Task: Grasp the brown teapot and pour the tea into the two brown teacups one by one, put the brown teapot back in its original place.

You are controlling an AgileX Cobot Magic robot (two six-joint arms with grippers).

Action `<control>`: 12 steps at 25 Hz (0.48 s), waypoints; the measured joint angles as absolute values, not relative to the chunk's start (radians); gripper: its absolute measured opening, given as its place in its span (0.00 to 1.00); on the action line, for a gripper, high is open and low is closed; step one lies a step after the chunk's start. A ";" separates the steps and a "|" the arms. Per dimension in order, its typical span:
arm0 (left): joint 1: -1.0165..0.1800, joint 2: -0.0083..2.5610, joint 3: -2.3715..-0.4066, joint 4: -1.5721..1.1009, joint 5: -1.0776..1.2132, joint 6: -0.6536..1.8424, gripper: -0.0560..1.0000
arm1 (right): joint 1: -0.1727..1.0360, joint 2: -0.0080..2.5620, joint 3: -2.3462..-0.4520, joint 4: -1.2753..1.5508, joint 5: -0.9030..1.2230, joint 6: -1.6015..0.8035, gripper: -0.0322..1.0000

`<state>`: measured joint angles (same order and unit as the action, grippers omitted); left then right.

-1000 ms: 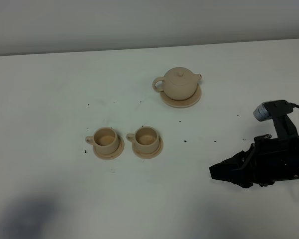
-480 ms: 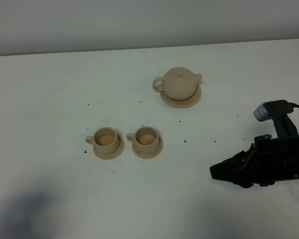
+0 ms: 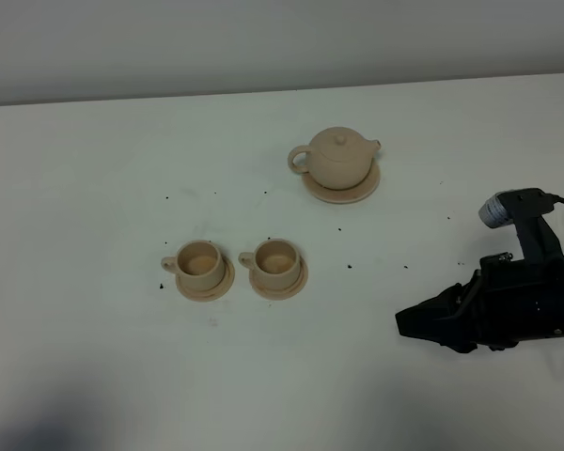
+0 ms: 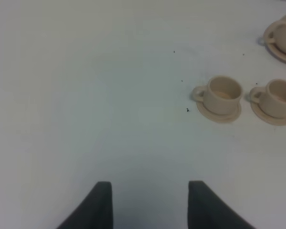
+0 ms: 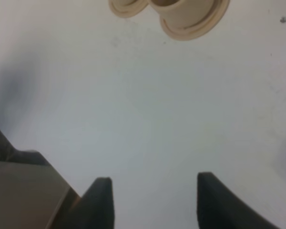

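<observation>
The black right claw (image 3: 406, 324) has its two fingers spread wide, with nothing between them. It is well apart from the squat round tan ceramic teapot (image 3: 338, 158). The black left claw (image 4: 150, 188) is spread and empty too. One small tan teacup (image 3: 275, 259) sits nearer the teapot, the other teacup (image 3: 199, 262) just beyond it. The teapot stands on its flat round tan saucer (image 3: 359, 194).

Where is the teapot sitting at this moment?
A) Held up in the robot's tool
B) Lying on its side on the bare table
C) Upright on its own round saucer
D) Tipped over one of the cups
C: the brown teapot stands upright on its saucer, while the right tool is well away from it, open and holding nothing.
</observation>
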<state>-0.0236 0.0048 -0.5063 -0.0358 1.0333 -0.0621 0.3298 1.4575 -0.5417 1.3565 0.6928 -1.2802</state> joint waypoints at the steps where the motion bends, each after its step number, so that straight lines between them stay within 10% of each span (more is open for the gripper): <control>1: -0.024 0.007 -0.506 -0.036 1.033 -0.062 0.45 | 0.330 1.458 -0.542 1.363 0.693 -1.280 0.44; 12: -0.024 0.010 -0.504 -0.036 1.033 -0.064 0.45 | 0.330 1.460 -0.741 1.348 0.704 -1.280 0.44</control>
<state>-0.0236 0.0095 -0.5038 -0.0364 1.0333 -0.0642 0.3298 1.4597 -0.7407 1.3483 0.7041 -1.2799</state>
